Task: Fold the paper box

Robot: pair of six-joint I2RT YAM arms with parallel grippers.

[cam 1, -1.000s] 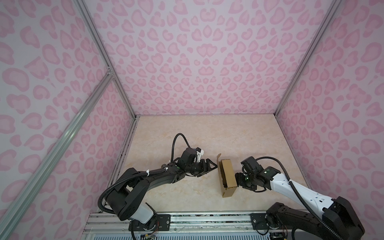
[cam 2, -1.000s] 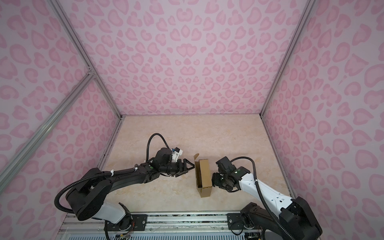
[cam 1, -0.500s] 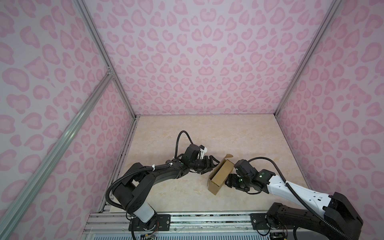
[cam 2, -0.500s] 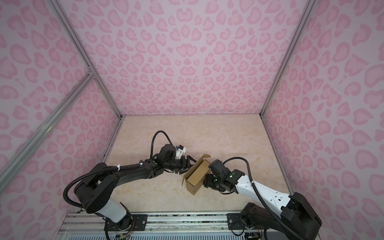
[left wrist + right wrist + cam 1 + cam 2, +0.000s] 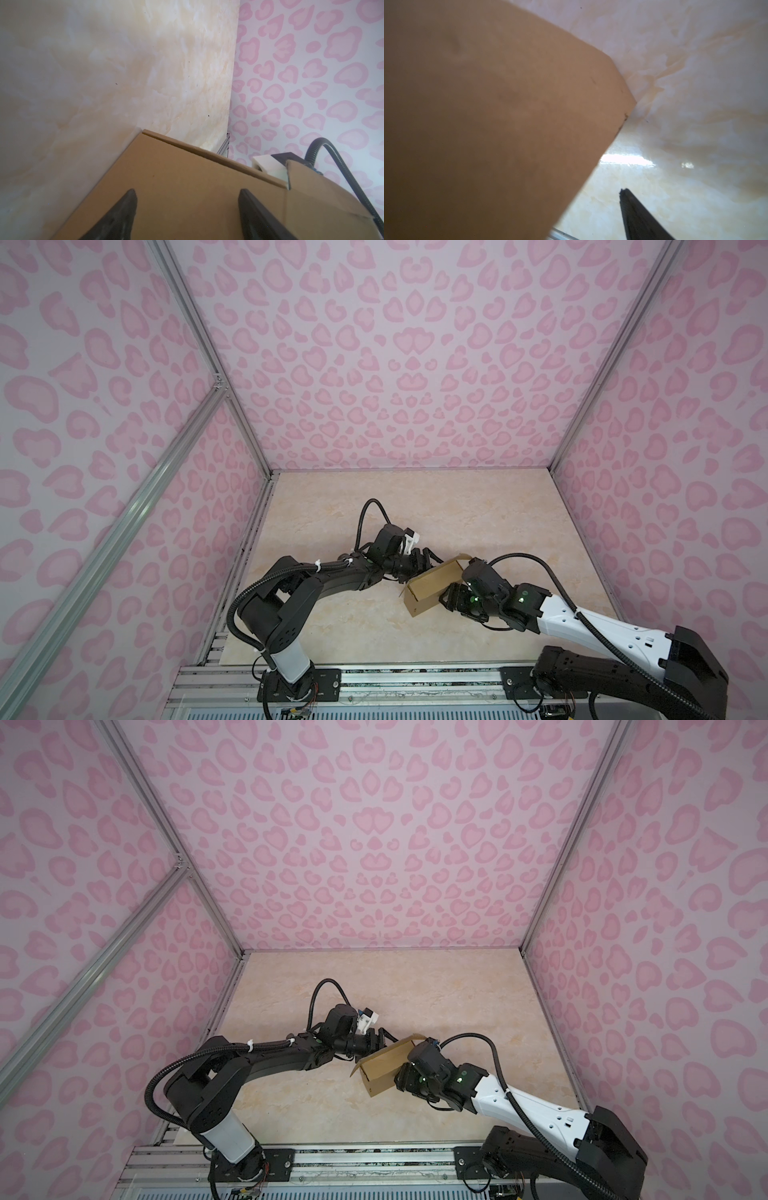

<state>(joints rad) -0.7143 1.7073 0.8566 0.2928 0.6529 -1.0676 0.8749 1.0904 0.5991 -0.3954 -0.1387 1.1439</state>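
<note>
Scene: two arms meet near the middle of the marbled table (image 5: 457, 510), with pink-patterned walls all round.
Paper box: the paper box (image 5: 432, 587) (image 5: 382, 1067) sits on the table right between the two tools. Both top views show it slanting, one end toward the near left, the other toward the far right.
Box detail: plain brown card, and a small flap (image 5: 462, 559) sticks up at the far end, close to the right arm's wrist.
Left tool: the left tool (image 5: 424, 566) (image 5: 380, 1042) is in at the box's far-left long side. Its wrist view shows both dark fingers (image 5: 126, 207) spread well apart, with a broad brown face of the box (image 5: 187, 166) filling the space beyond them. Nothing is pinched here.
Right tool: the right tool (image 5: 449, 598) (image 5: 401, 1077) is in at the opposite long side, on the near right.
Right tool, close up: cardboard (image 5: 488, 124) swamps most of the wrist view. Just one finger (image 5: 633, 209) shows, standing clear of the card edge with bare table between them. The other finger is hidden behind the card, so the jaws read as apart, not clamped.
Contact: whether either tool actually touches the card, I can't tell from these views.
</note>
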